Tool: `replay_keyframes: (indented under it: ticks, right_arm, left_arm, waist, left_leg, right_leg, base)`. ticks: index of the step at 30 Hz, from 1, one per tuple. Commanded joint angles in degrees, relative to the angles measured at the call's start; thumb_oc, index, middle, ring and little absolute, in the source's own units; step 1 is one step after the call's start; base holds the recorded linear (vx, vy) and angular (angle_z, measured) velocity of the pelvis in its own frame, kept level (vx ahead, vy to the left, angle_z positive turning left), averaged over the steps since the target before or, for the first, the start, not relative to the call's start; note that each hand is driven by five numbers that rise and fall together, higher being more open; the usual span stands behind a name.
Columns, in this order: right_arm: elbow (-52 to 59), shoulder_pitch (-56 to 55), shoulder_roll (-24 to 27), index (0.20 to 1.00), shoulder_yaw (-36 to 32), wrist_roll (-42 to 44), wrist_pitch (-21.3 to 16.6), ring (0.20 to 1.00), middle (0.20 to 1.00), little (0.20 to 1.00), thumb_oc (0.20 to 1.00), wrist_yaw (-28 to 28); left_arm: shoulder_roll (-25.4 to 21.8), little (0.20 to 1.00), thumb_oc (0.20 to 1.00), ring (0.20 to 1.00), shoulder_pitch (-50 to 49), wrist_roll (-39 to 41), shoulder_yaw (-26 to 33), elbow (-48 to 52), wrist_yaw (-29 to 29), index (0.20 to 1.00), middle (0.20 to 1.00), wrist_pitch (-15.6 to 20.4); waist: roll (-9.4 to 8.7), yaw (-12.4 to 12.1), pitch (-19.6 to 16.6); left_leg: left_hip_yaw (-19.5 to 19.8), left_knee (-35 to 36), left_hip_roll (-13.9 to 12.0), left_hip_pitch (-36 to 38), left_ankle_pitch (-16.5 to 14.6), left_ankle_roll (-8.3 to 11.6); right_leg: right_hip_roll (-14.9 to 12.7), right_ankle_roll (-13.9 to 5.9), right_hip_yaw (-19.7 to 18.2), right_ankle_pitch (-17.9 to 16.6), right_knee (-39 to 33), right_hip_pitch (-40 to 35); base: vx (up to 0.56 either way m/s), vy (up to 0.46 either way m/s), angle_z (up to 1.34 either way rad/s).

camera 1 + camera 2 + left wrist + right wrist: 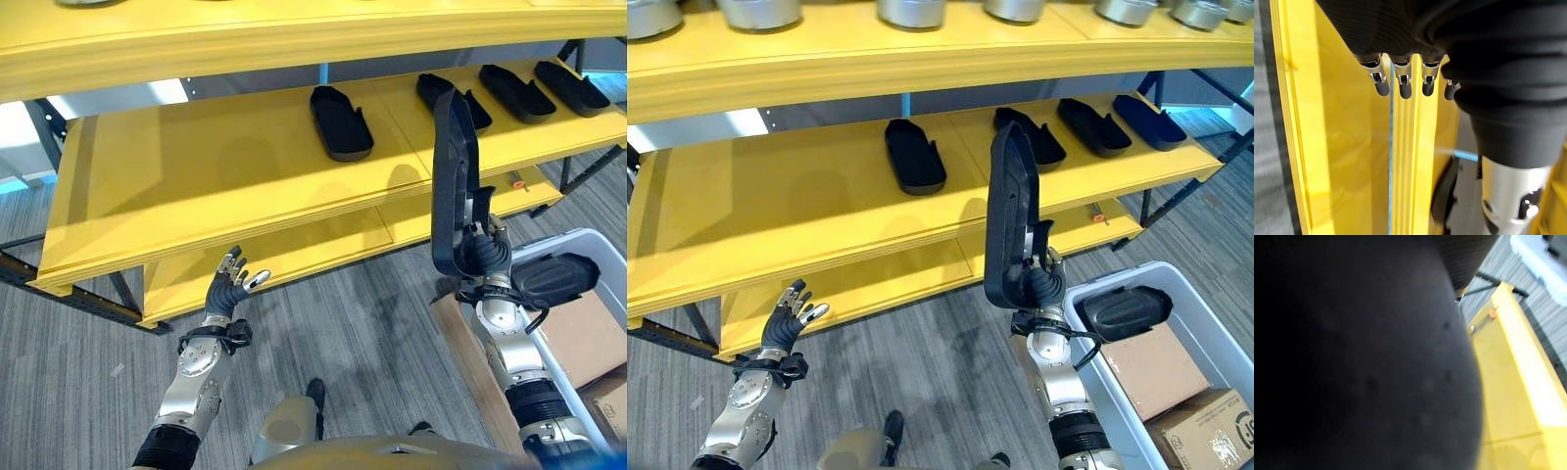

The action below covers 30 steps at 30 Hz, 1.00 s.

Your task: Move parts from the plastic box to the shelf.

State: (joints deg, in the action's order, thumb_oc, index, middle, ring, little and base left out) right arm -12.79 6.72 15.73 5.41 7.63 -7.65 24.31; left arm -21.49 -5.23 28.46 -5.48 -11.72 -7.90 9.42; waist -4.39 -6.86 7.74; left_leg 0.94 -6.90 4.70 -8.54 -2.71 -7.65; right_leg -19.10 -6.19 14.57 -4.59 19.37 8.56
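Black part going up, four already shelved

Right hand (pixel 1040 284) is clamping a long black part (pixel 1008 211) upright before the yellow shelf (pixel 225 176), where four parts (pixel 340 121) are lying. Another is waiting in the plastic box (pixel 1200 323). Left hand (pixel 229 284) is hovering with fingers apart.

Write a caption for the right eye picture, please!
Right hand lifts a long black part upright toward the yellow shelf, left hand open.
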Motion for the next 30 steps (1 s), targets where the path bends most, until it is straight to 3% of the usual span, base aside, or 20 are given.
replay_keyframes:
  ticks: [1, 2, 5, 8, 10, 13, 18, 25, 30]
  right_arm:
    - [2.52, 2.05, 2.41, 0.2, -2.55, 1.42, -4.44, 0.2, 0.2, 0.2, 0.2, -1.99]
    - [2.66, 1.34, 2.47, 0.2, -2.91, 1.62, -4.77, 0.2, 0.2, 0.2, 0.2, -2.36]
    - [2.41, 0.1, 2.45, 0.2, -3.73, 1.53, -5.11, 0.2, 0.2, 0.2, 0.2, -2.61]
    - [3.29, -1.66, 3.12, 0.2, -4.66, 1.39, -5.21, 0.2, 0.2, 0.2, 0.2, -3.03]
    - [3.27, -2.56, 3.27, 0.2, -5.2, 1.62, -5.23, 0.2, 0.2, 0.2, 0.2, -3.54]
    - [2.36, -3.61, 3.31, 0.2, -5.58, 1.87, -5.43, 0.2, 0.2, 0.2, 0.2, -3.64]
    - [1.15, -4.59, 3.89, 0.2, -6.49, 1.86, -5.16, 0.2, 0.2, 0.2, 0.2, -3.8]
    - [0.98, -5.94, 3.85, 0.2, -7.89, 1.89, -5.37, 0.2, 0.2, 0.2, 0.2, -3.68]
    - [0.79, -6.01, 4.23, 0.2, -8.37, 2.15, -5.84, 0.2, 0.2, 0.2, 0.2, -3.31]
  left_arm:
    - [-1.59, 1.0, 1.0, 1.0, 0.57, -2.74, 0.04, 3.14, 0.26, 1.0, 1.0, 2.88]
    - [-1.48, 1.0, 1.0, 1.0, 0.4, -3.09, -0.09, 3.05, 0.71, 1.0, 1.0, 2.71]
    - [-1.09, 1.0, 1.0, 1.0, 0.25, -3.72, -0.42, 3.25, 1.38, 1.0, 1.0, 2.59]
    - [-0.78, 1.0, 1.0, 1.0, -0.2, -4.17, -1.01, 3.82, 2.11, 1.0, 1.0, 2.57]
    - [-0.51, 1.0, 1.0, 1.0, -0.72, -4.57, -1.3, 4.17, 2.65, 1.0, 1.0, 2.53]
    - [0.47, 1.0, 1.0, 1.0, -1.52, -4.78, -1.26, 3.57, 2.53, 1.0, 1.0, 2.93]
    - [1.94, 1.0, 1.0, 1.0, -3.05, -3.8, -0.18, 3.13, 2.31, 1.0, 1.0, 3.02]
    - [2.49, 1.0, 1.0, 1.0, -3.8, -3.84, -0.23, 3.2, 2.48, 1.0, 1.0, 2.71]
    - [3.11, 1.0, 1.0, 1.0, -3.45, -3.42, -0.25, 2.63, 2.41, 1.0, 1.0, 2.59]
  waist:
    - [1.92, 2.25, -0.5]
    - [1.81, 3.19, -0.39]
    - [1.59, 5.21, 0.01]
    - [1.53, 7.27, 0.91]
    - [1.16, 7.82, 0.81]
    - [0.45, 7.62, -1.14]
    - [0.61, 6.76, -4.14]
    - [0.76, 7.06, -5.41]
    - [0.39, 7.05, -4.63]
  left_leg:
    - [1.31, 7.91, -1.94, 4.87, 2.45, 4.14]
    - [2.52, 8.18, -1.39, 5.53, 2.56, 4.09]
    - [5.46, 9.5, -0.07, 7.07, 3.12, 3.98]
    - [8.74, 9.59, 1.21, 9.11, 3.3, 4.03]
    - [10.03, 9.85, 2.2, 10.06, 3.44, 4.02]
    - [10.33, 10.91, 3.03, 11.03, 3.44, 3.92]
    - [9.96, 9.73, 2.99, 11.46, 2.37, 4.53]
    - [11.36, 8.27, 2.48, 12.17, 1.05, 5.43]
    - [11.71, 1.29, 3.24, 10.45, -0.87, 6.41]
  right_leg:
    - [14.76, 0.61, -6.82, 6.17, -5.44, 0.32]
    - [17.47, 0.84, -9.02, 5.92, -6.84, 1.97]
    - [21.58, 0.45, -12.5, 2.52, -12.45, 5.62]
    - [23.09, -0.41, -15.52, -0.79, -14.91, 7.7]
    - [23.28, -0.94, -16.08, -2.41, -15.91, 6.78]
    - [23.18, -0.21, -16.69, -3.03, -18.8, 2.23]
    - [22.53, 1.03, -14.11, -1.67, -20.03, -1.36]
    - [22.32, 2.14, -11.94, 0.54, -19.47, -3.63]
    - [22.03, 3.02, -11.48, 1.99, -18.88, -4.97]
  base:
    - [0.17, 0.041, 0.83]
    - [0.2, 0.038, 0.85]
    - [0.12, -0.016, 0.86]
    - [0.12, -0.019, 0.51]
    - [0.09, -0.045, 1.07]
    - [0.08, -0.064, 0.68]
    - [0.09, -0.077, 0.18]
    - [0.08, -0.056, 0.27]
    - [0.05, -0.038, 0.22]
